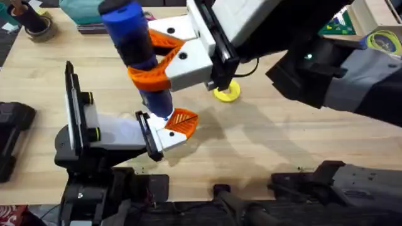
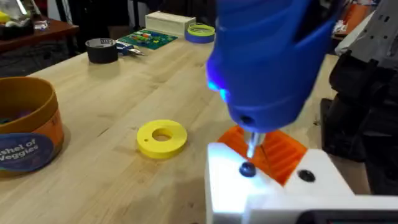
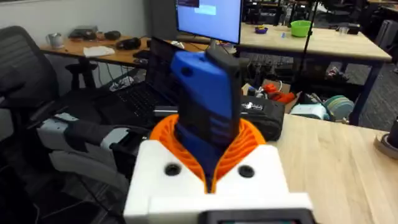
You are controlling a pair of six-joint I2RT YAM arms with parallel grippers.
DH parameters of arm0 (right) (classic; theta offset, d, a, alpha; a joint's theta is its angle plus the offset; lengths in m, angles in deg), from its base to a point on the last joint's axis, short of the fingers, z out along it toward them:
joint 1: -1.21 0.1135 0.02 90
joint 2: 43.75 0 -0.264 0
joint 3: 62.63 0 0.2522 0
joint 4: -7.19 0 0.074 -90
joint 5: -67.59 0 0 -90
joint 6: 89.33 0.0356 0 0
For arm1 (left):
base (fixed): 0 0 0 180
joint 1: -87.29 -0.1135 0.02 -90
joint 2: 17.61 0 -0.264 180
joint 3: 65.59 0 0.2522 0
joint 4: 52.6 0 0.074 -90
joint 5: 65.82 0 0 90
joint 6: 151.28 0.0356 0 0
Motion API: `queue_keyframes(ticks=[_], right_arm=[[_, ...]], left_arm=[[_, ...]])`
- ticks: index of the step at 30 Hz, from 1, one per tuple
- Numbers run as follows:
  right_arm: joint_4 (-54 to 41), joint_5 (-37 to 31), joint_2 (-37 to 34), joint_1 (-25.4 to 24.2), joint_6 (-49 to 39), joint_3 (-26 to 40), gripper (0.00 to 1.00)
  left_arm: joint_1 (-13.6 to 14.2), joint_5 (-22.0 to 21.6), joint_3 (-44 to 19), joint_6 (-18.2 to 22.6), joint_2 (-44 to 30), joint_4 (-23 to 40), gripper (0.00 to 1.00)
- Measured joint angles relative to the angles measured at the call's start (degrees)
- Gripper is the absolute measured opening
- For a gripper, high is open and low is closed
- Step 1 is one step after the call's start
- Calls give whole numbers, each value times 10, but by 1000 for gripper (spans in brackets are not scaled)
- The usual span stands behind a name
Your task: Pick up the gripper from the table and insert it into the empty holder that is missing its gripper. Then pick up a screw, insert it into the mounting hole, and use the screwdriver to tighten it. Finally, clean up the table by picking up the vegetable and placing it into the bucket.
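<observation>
My right gripper [image 1: 151, 59] reaches across the table, its orange fingers shut on the blue screwdriver [image 1: 139, 44], which stands upright. The screwdriver's [image 2: 267, 56] metal tip points down onto a dark screw [image 2: 247, 169] in the white holder [image 2: 273, 190]. The orange gripper [image 2: 277, 151] sits in that holder [image 1: 171, 139], on one finger of my left gripper [image 1: 113, 122], which is shut. In the right wrist view the orange fingers [image 3: 168, 134] clasp the screwdriver [image 3: 208, 106]. The orange-brown bucket [image 2: 25, 127] stands off to one side. The vegetable is out of view.
A yellow ring [image 1: 227, 93] lies on the wood just beyond the holder, also the yellow ring [image 2: 161, 137] between bucket and holder. A black tape roll [image 2: 102, 50], a blue tape roll [image 2: 200, 32] and a green board [image 2: 148, 39] sit farther back.
</observation>
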Motion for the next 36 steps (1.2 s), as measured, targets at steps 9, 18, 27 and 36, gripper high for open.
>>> queue_keyframes(ticks=[9, 18, 27, 36], right_arm=[[4, 0, 0, 0, 0, 0, 21], [4, 0, 0, 0, 0, 0, 21], [5, 0, -14, 9, -9, 0, 21], [6, 0, -15, 8, -11, 0, 21]], left_arm=[[0, 0, 0, 0, 0, 0, 10], [0, 0, 0, 0, 0, 0, 10], [0, 0, 0, 0, 0, 0, 10], [0, 0, 0, 0, 0, 0, 10]])
